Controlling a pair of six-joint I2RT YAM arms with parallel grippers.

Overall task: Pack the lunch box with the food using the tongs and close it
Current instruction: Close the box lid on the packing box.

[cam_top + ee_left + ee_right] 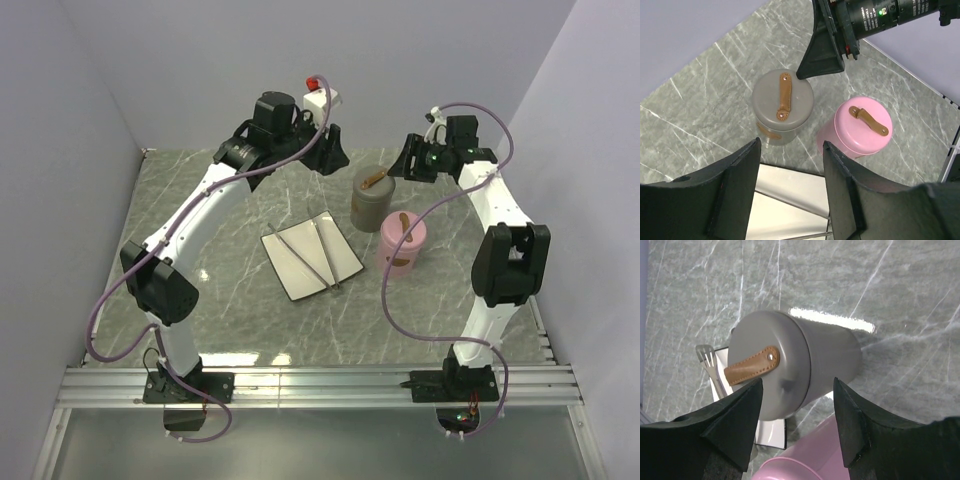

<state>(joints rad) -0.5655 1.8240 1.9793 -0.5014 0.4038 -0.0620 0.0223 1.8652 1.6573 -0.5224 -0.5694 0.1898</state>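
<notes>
Two round lunch box containers stand shut side by side, each lid with a brown leather strap: a grey one [371,196] [782,106] [790,365] and a pink one [402,243] [860,127] [805,460]. The thin silver tongs [318,255] [706,357] lie on a white square plate [290,270] [790,190] [771,432] just left of them. My left gripper [325,158] [791,150] hangs open high over the plate's far edge. Over the grey lid my right gripper [399,168] [797,390] is open and holds nothing. The food is out of view.
Grey marble tabletop [230,300] enclosed by pale walls at the left, back and right. A small white thing with a red top [318,85] is mounted on the left arm's wrist. A metal rail [320,385] carries both arm bases at the near edge.
</notes>
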